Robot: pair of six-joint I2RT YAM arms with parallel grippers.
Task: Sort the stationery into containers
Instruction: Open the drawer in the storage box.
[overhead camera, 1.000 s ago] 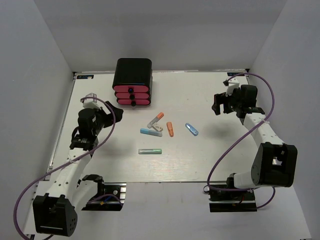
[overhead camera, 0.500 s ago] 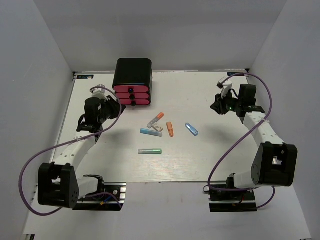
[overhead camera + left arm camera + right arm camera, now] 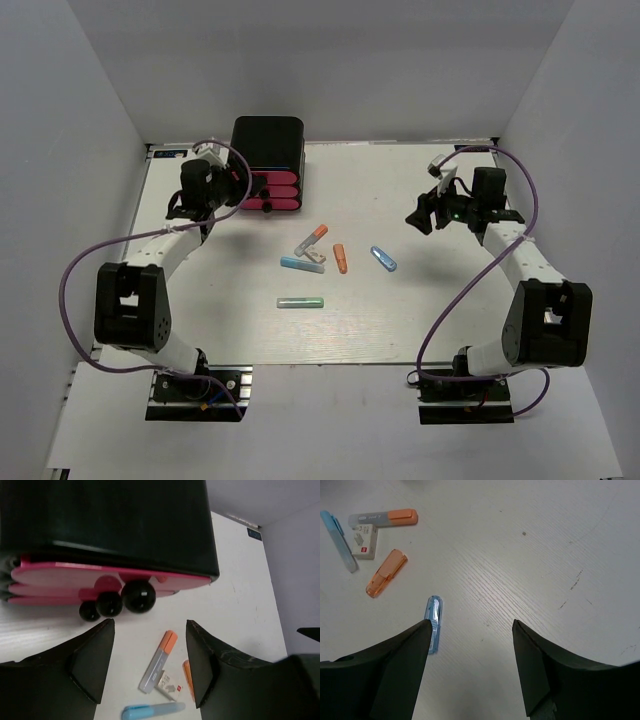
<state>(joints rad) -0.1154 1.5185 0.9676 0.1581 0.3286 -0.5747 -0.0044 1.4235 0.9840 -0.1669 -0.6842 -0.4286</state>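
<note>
delta, left: left gripper (image 3: 243,187) has swung up from the table's 9 o'clock edge to 11 o'clock over the last second. It now sits just at the 9 o'clock side of the drawer fronts.
delta, right: right gripper (image 3: 420,212) has nudged inward and is still around 2 o'clock.
delta, stationery: nothing has moved.
cabinet: black cabinet (image 3: 268,140) at 11 o'clock on the table (image 3: 450,320), with three pink-red drawers (image 3: 278,192) stacked and fronts facing 6 o'clock.
drawer contents: can't tell. Only the fronts and black knobs (image 3: 138,596) show; the insides are hidden.
left tool: jaws part open, nothing held. In the wrist view the knobs are just ahead at 12 o'clock, not touching.
right tool: jaws wide apart, nothing held, over bare table.
stationery: all on the table centre, outside the drawers.
cluster: grey marker (image 3: 312,238) with orange tip, white eraser (image 3: 315,256) just beside it, light blue pen (image 3: 300,264) at the eraser's 7 o'clock.
others: orange pen (image 3: 341,259) at the eraser's 3 o'clock, small blue pen (image 3: 383,259) further out at 3 o'clock, green pen (image 3: 299,302) apart at 6 o'clock.
</note>
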